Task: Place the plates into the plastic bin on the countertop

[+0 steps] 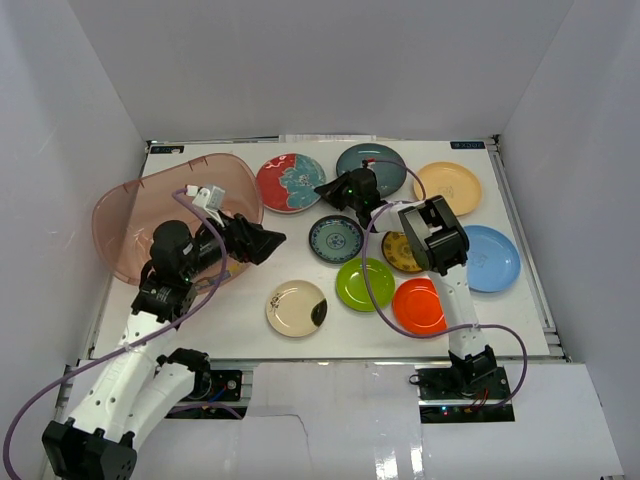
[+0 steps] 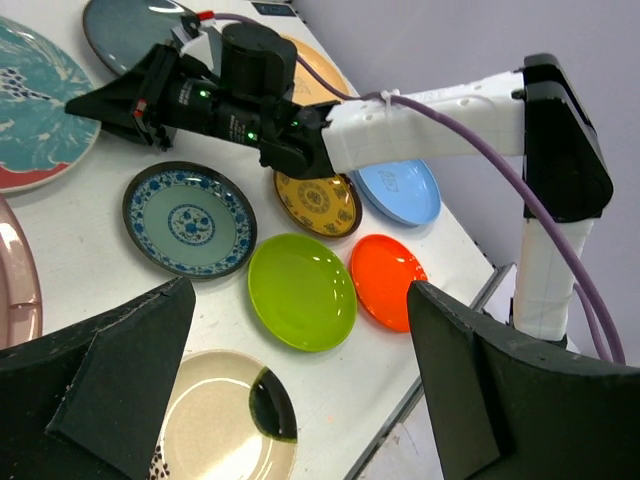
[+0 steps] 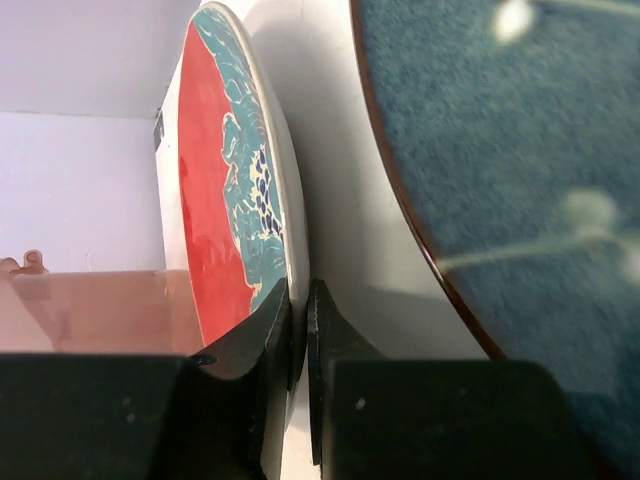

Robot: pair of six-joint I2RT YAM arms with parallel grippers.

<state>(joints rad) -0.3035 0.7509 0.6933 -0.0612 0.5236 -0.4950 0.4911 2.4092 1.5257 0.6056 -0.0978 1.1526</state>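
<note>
While the left pincer (image 1: 263,244) hangs spread wide by the plastic bin (image 1: 128,200), the right pincer (image 3: 298,300) pinches the rim of the red-and-teal plate (image 3: 215,200) — it lies on the desk (image 1: 235,315), beside the bin.

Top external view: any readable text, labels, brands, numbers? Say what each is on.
Nothing legible.
Small dark sticker on the far-left edge of the flat white countertop: too small to read.
Small blue sticker on its far-right edge: too small to read.
Round blue-and-white patterned plate and round yellow patterned plate: ornament only, no lettering.
</note>
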